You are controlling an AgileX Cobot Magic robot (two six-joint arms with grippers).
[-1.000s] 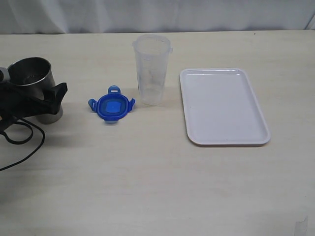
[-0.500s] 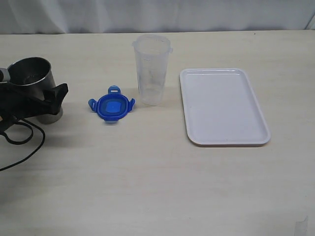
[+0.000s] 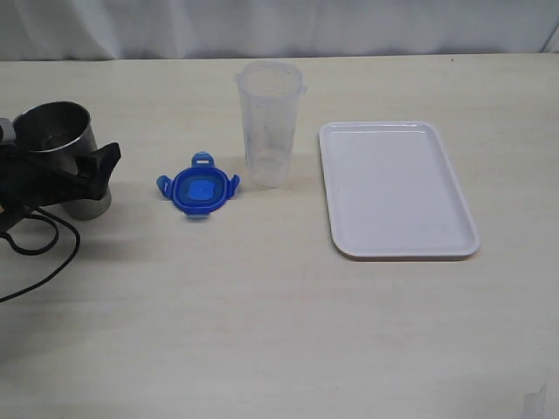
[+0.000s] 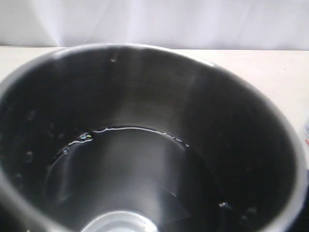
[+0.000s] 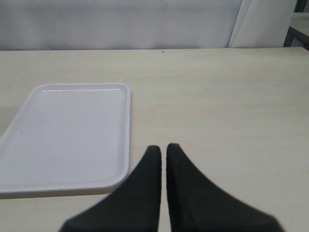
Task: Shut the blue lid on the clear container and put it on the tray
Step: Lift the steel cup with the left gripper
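A pale beige table (image 3: 279, 332) with a faint wood grain ran back to a white cloth backdrop (image 3: 262, 26). Near its middle stood the tall clear plastic container (image 3: 269, 122), translucent, slightly tapered toward its base, with a rimmed open mouth and nothing on top. Just beside its base, apart from it, the small round bright-blue plastic lid (image 3: 198, 189) lay flat on the table, its snap flaps splayed out around the rim. On the container's other side, near but not touching, lay the flat white rectangular plastic tray (image 3: 397, 188) with rounded corners and a low raised rim, smooth and bare.

At the table's left edge stood a grey brushed-steel cup (image 3: 54, 131), upright. The matte black left gripper (image 3: 87, 168) was spread wide around it, one finger crossing the cup's front; whether the fingers pressed the wall could not be told. A black cable (image 3: 35, 253) looped on the table beneath the arm. The left wrist view was filled with the cup's dark, glossy interior (image 4: 145, 121), with bright specks on its wall.

In the right wrist view the black right gripper (image 5: 163, 147) was closed, its tapered fingertips nearly meeting and holding nothing, above bare table beside the tray (image 5: 67, 135).
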